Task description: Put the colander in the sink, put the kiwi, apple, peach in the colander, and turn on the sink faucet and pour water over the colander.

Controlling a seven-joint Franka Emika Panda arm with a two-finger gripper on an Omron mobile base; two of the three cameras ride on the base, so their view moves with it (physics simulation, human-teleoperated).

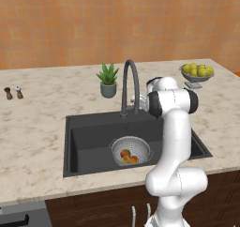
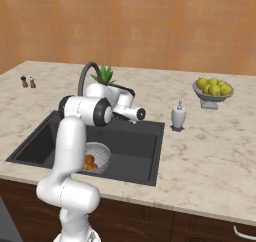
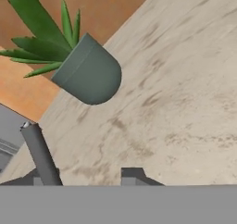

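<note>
Colander [image 1: 131, 150] sat inside the dark sink [image 1: 89, 141], holding orange and red fruit too small to tell apart. Behind it rose the gooseneck faucet [image 1: 130, 83] — the white arm's gripper [image 3: 88, 179] reached toward its base, near a potted plant [image 1: 108, 80]; whether its fingers gripped the faucet's lever could not be told.

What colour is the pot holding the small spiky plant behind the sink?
Dark grey-green; the pot shows best in the hand view.
</note>
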